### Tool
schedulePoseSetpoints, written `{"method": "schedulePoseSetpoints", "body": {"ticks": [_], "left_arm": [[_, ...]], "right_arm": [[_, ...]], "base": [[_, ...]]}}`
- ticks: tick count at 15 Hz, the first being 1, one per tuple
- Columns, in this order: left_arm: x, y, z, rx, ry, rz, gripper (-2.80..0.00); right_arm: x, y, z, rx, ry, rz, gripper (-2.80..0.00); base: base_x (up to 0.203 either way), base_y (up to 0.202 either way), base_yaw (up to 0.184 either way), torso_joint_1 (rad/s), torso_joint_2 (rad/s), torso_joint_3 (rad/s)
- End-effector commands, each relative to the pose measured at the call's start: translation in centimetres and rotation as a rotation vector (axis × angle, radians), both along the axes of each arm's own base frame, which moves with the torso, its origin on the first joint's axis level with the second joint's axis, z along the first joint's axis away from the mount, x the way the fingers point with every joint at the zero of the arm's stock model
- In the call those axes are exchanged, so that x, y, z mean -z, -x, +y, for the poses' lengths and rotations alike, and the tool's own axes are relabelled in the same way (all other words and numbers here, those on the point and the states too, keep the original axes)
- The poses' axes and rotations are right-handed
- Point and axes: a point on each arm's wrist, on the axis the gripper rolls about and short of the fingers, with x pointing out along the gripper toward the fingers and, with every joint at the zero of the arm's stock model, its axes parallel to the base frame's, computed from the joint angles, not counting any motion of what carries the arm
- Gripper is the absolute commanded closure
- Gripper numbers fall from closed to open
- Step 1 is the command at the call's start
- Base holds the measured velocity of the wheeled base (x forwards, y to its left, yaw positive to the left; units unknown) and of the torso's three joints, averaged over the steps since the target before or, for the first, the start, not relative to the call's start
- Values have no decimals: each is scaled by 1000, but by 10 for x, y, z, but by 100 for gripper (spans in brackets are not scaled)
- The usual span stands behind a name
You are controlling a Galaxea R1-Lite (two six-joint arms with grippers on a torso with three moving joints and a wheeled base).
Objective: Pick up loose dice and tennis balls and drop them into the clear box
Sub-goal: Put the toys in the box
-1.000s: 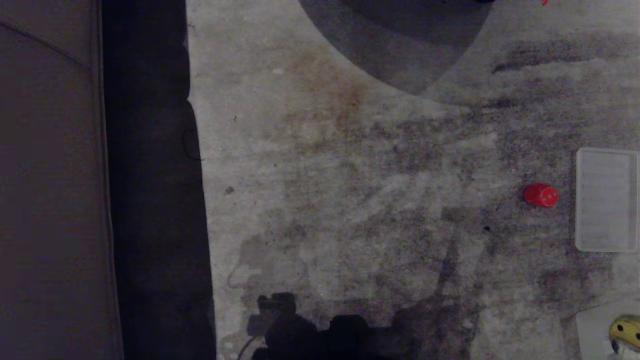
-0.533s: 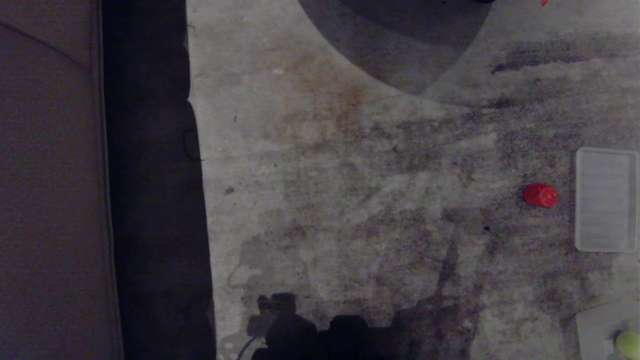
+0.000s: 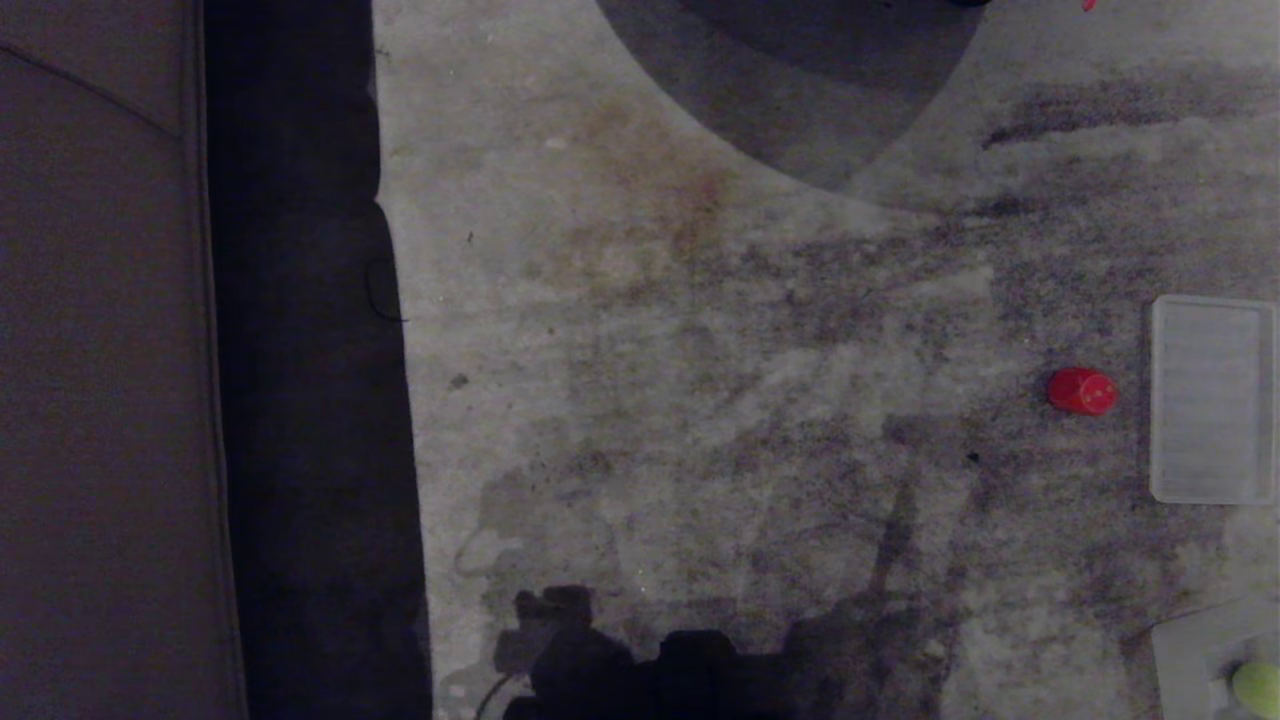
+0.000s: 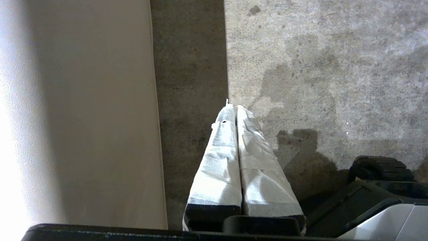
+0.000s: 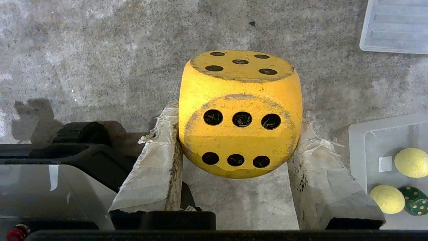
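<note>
My right gripper point(image 5: 237, 122) is shut on a yellow die point(image 5: 239, 110) with black pips, held above the carpet between the taped fingers point(image 5: 157, 167). Beside it lies the clear box point(image 5: 357, 134), holding two tennis balls point(image 5: 410, 162) point(image 5: 387, 199) and a dark green die point(image 5: 416, 200). In the head view only the box's corner point(image 3: 1180, 640) and one tennis ball point(image 3: 1258, 688) show at the bottom right. A red die point(image 3: 1080, 390) lies loose on the carpet. My left gripper point(image 4: 235, 107) is parked, shut and empty, over the carpet's edge.
The flat ribbed lid point(image 3: 1212, 400) lies just right of the red die and shows again point(image 5: 396, 26) in the right wrist view. A beige piece of furniture point(image 3: 100, 400) runs along the left, with a dark gap point(image 3: 300, 400) beside it. My base's shadow point(image 3: 650, 670) falls at the bottom.
The yellow die in my right gripper has left the bottom right corner of the head view. A tennis ball in the box shows there instead. The left arm has not moved.
</note>
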Motion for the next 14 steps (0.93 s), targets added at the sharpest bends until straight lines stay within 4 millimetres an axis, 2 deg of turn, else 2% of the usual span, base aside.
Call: {"method": "schedulePoseSetpoints", "body": {"ticks": [1, 9, 14], "left_arm": [[0, 0, 0, -3, 1, 3, 0], [0, 0, 0, -1, -1, 3, 0], [0, 0, 0, -1, 0, 3, 0]], "right_arm": [[0, 0, 0, 0, -2, 5, 0], [0, 0, 0, -2, 0, 5, 0], [0, 0, 0, -4, 2, 5, 0]], "base": [[0, 0, 0, 0, 0, 0], [0, 0, 0, 0, 0, 5], [0, 0, 0, 1, 3, 176]]}}
